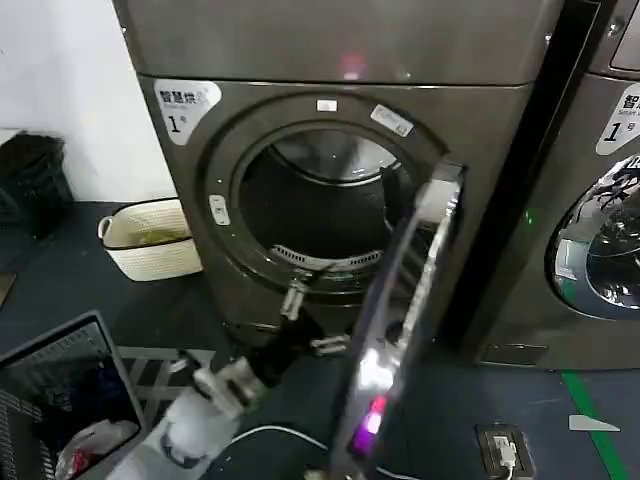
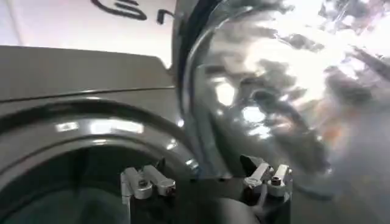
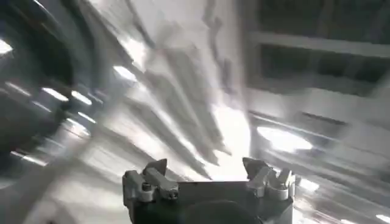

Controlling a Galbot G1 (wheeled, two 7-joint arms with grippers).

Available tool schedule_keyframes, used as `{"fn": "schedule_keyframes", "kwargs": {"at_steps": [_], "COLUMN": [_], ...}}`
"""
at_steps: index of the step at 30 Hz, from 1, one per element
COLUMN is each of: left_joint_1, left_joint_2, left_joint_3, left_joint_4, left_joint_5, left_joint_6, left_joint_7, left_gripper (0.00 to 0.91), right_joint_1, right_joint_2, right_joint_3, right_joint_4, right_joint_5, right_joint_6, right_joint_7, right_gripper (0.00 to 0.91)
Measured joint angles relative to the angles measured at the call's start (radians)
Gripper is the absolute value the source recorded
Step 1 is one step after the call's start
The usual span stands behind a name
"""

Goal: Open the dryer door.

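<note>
**Door swung out, drum in view**

Nearest the robot, the left arm reaches forward low down. Its left end effector [image 1: 305, 318] sits just below the round opening of the dryer [image 1: 480, 200]. In the left wrist view the two fingers [image 2: 146, 181] stand wide apart with nothing between them.

Just to the right of it is the dryer door [image 1: 400, 330]. It has already swung out and stands edge-on to the robot, its long side running from the hinge by the opening down toward the robot. The domed glass fills the left wrist view right beside the fingers, very close, but I cannot tell if they touch.

The right end effector [image 3: 207, 182] is also spread wide and holds nothing, with shiny blurred metal close in front of it.

Behind the door, the steel drum [image 1: 325, 185] shows through the opening. The left arm looks nearer, so I think pushing the door further right would be its job.

A second machine [image 1: 600, 200] stands to the right.
</note>
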Motion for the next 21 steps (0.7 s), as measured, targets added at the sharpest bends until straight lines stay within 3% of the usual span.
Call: {"fn": "schedule_keyframes", "kwargs": {"at_steps": [4, 8, 21], "left_joint_1": [-0.069, -0.142, -0.377], "left_joint_2": [-0.024, -0.053, -0.202], "left_joint_3": [0.088, 0.177, 0.424], "left_joint_4": [0.037, 0.075, 0.222], "left_joint_5": [0.000, -0.003, -0.008], "left_joint_6": [0.006, 0.020, 0.051], "left_joint_7": [0.001, 0.007, 0.015], "left_gripper": [0.907, 0.907, 0.907], "right_joint_1": [0.000, -0.014, -0.086], "right_joint_2": [-0.012, -0.022, -0.073], "right_joint_3": [0.098, 0.177, 0.382], "right_joint_4": [-0.033, -0.068, -0.237], "right_joint_5": [0.004, 0.028, 0.079], "right_joint_6": [-0.038, -0.041, 0.045], "right_joint_7": [-0.004, -0.004, 0.014], "right_gripper": [0.907, 0.907, 0.907]}}
